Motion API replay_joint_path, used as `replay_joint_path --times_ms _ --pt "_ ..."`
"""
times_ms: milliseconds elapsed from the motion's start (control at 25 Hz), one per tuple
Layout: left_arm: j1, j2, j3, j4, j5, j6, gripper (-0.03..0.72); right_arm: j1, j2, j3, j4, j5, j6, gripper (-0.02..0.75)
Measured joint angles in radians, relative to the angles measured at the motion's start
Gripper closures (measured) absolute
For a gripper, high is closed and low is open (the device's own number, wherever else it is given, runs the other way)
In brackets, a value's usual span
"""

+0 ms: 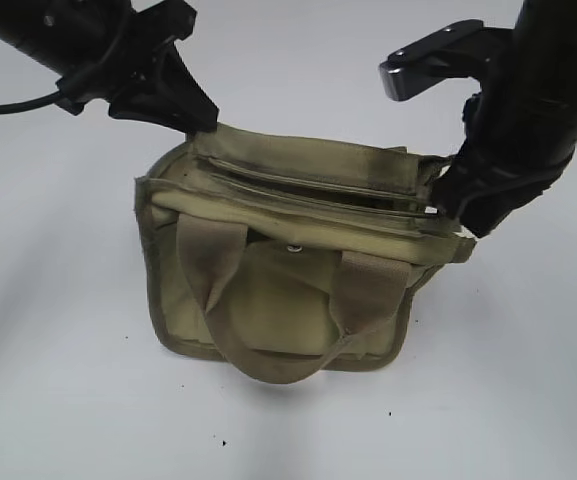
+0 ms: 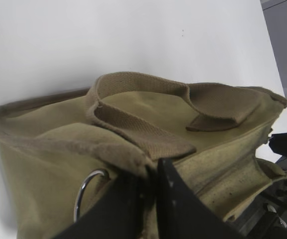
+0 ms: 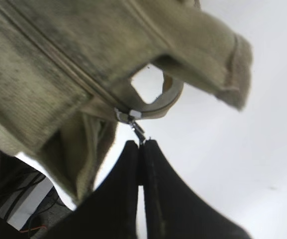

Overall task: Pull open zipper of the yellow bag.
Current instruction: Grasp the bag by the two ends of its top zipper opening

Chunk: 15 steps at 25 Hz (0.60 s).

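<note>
Two tools on my screen | left tool [image 2: 150, 172] clamps yellow bag [image 1: 298, 300] top corner | right tool [image 3: 142, 145] pinched on zipper [image 3: 133, 119] pull at bag's right end | bag on white table [image 1: 58, 380]

yellow bag [image 1: 288, 300]: olive canvas, upright | zipper [image 1: 318, 190]: along top

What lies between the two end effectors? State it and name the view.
The yellow bag spans it: left end effector clamps one end, right end effector pinches the zipper pull at the other. Exterior view.
</note>
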Motion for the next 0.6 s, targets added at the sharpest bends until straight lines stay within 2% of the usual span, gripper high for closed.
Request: replay_joint_path --times_ms 240,320,360,480,560,600 --pt "0.0 0.0 0.0 0.004 -0.005 0.0 0.627 -0.034 -0.001 0.0 0.038 0.017 0.025 0.731" --pt "0.0 0.0 0.0 0.006 -0.005 0.0 0.627 -0.034 -0.008 0.0 0.074 0.019 0.031 0.687" --pt "0.0 0.0 0.0 0.007 -0.005 0.0 0.62 -0.034 -0.017 0.0 0.086 0.02 0.036 0.635" --pt "0.0 -0.005 0.0 0.046 -0.004 0.0 0.548 -0.034 -0.057 0.0 0.092 0.021 0.083 0.407" --pt "0.0 -0.033 -0.001 0.102 -0.003 0.001 0.454 -0.034 -0.087 0.001 0.079 0.022 0.121 0.238" --pt "0.0 -0.055 -0.003 0.139 0.004 0.001 0.403 -0.034 -0.101 0.008 0.072 0.022 0.139 0.184"
